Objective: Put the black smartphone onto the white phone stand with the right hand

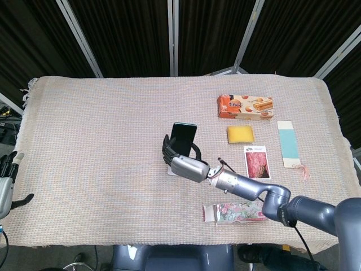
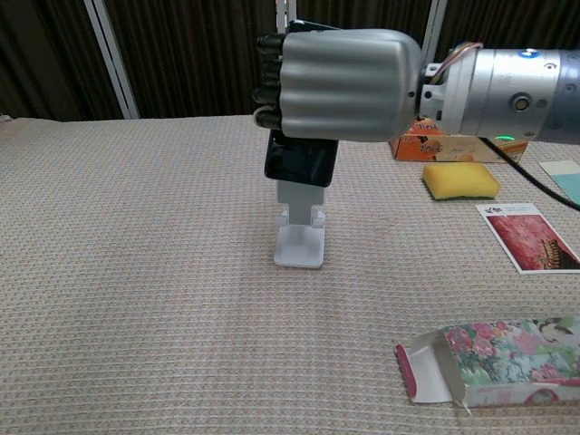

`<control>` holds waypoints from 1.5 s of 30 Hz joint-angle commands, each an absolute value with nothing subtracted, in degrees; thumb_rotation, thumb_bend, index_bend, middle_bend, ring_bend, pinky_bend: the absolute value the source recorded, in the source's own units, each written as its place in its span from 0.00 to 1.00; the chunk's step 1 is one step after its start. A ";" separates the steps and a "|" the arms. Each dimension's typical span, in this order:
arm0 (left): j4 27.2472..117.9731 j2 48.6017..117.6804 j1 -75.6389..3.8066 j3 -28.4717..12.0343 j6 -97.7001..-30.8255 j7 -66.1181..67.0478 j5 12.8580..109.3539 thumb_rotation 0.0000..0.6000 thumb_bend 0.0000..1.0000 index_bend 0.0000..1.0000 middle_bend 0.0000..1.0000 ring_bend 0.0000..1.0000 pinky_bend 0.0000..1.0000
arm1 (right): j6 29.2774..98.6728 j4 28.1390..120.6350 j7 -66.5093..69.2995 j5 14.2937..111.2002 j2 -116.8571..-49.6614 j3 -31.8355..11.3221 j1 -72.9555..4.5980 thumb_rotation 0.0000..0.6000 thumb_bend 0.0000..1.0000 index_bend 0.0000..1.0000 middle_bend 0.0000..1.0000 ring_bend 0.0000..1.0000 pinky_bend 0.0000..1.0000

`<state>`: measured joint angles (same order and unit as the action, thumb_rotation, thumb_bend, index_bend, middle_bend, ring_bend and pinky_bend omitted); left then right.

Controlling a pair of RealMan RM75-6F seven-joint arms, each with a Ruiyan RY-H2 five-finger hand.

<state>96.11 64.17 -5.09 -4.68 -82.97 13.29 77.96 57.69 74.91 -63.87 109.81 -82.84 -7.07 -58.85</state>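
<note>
Yellow rectangular sponge and orange snack box lie right of the white plastic phone stand. Right hand clamps the black smartphone upright, directly above the stand.

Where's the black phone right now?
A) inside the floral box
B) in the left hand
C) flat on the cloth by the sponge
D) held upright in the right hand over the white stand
D: the right hand grips the black smartphone upright, directly above the white phone stand.
</note>
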 commanded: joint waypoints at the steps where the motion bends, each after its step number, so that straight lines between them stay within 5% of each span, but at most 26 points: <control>1: 95.72 64.17 -5.27 -4.96 -82.58 13.00 77.25 1.00 0.00 0.00 0.00 0.00 0.00 | 54.42 73.56 -69.36 108.39 -85.87 -8.96 -60.12 1.00 0.19 0.50 0.51 0.42 0.25; 21: 95.17 64.26 -5.70 -5.15 -81.66 12.92 75.38 1.00 0.00 0.00 0.00 0.00 0.00 | 48.33 70.20 -81.14 103.33 -91.27 -8.96 -59.34 1.00 0.19 0.51 0.51 0.42 0.19; 45: 95.16 64.28 -5.89 -5.10 -81.68 13.01 74.85 1.00 0.00 0.00 0.00 0.00 0.00 | 50.94 64.33 -79.96 103.13 -95.79 -7.41 -58.91 1.00 0.19 0.51 0.51 0.42 0.18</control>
<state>95.16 64.28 -5.89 -5.11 -81.69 13.01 74.84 50.82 64.44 -79.89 103.16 -95.68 -7.44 -58.99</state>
